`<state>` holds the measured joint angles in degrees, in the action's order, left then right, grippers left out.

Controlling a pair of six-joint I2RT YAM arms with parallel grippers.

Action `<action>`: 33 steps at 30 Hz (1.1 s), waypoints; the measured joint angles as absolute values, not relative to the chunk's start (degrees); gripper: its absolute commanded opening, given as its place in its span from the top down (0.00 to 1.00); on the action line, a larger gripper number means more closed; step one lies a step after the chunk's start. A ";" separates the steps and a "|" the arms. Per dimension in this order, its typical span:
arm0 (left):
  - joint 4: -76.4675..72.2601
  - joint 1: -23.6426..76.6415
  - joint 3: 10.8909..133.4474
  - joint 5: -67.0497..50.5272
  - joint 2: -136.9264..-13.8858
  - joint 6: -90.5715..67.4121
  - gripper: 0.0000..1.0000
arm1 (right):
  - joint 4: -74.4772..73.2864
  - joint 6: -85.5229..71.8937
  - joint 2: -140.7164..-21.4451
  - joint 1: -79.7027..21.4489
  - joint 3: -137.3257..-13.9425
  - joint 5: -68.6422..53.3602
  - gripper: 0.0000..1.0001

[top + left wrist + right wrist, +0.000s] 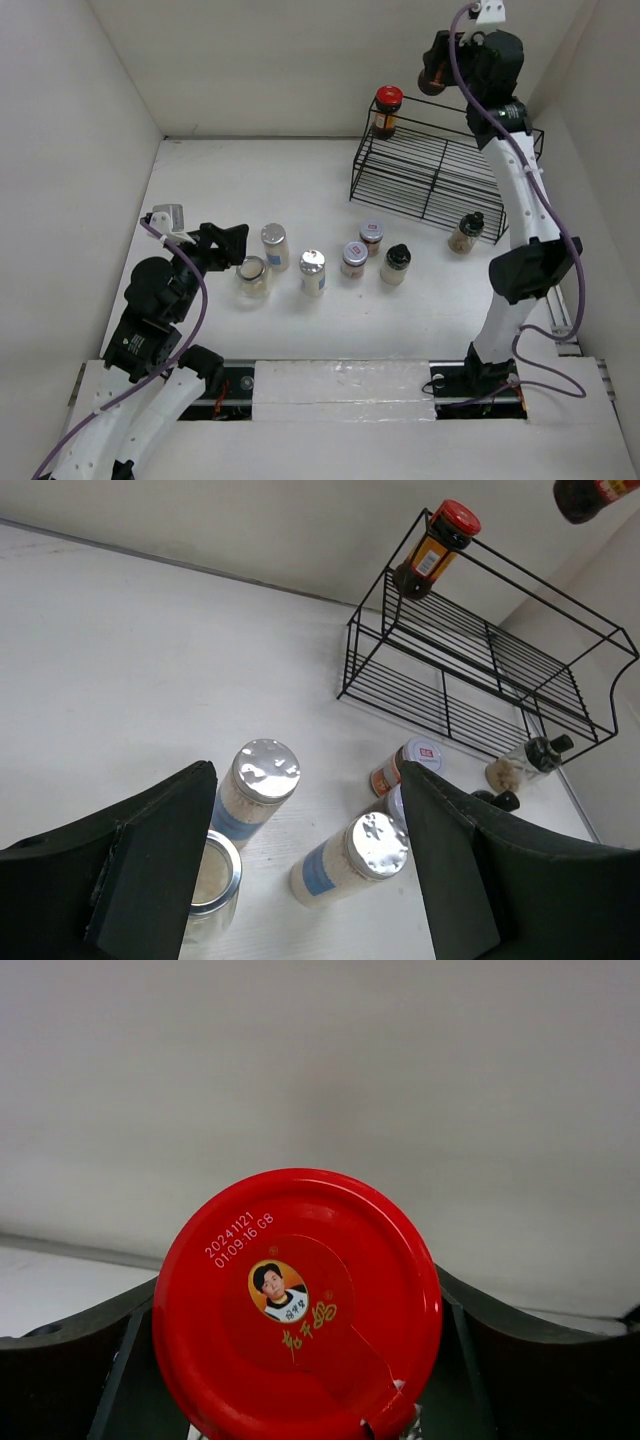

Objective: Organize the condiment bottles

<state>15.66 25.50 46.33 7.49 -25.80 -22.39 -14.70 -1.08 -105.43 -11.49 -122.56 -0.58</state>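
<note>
Tabletop of matte white sits boxed in by plain white walls on the left, far and right sides. A thin grey seam marks where the far wall meets it. The two arm bases are fixed to a white strip along the near edge.

A black wire rack with two shelves stands by the far right corner. A red-lid jar stands on the left end of its upper shelf. The right gripper hangs above the rack, clamped on a second red-lid jar held clear of the wires. A black-lid jar stands on the tabletop just beside the rack's near right corner.

Six more jars stand upright in a loose row across the middle:
- a pale jar
- two silver-lid jars
- two label-lid jars
- another black-lid jar

The left gripper hovers toward the left edge, just beside the pale jar, with its fingers apart and holding nothing.
</note>
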 measured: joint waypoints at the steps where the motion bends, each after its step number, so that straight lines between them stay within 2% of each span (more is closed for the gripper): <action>1: 15.66 25.50 46.33 7.46 -25.85 -22.39 0.30 | -15.77 -1.10 -106.50 -10.39 -124.20 -0.56 0.51; 5: 15.68 25.50 46.33 7.53 -26.15 -22.31 0.30 | -19.62 -1.32 -112.36 -6.46 -130.67 -0.89 0.51; 13: 15.66 25.50 46.33 7.51 -26.48 -21.93 0.30 | -25.82 -1.98 -117.36 -5.19 -130.21 -3.99 0.51; 33: 15.66 25.50 46.33 7.79 -27.22 -21.89 0.30 | -20.97 -3.49 -121.08 -6.44 -127.11 -5.58 0.51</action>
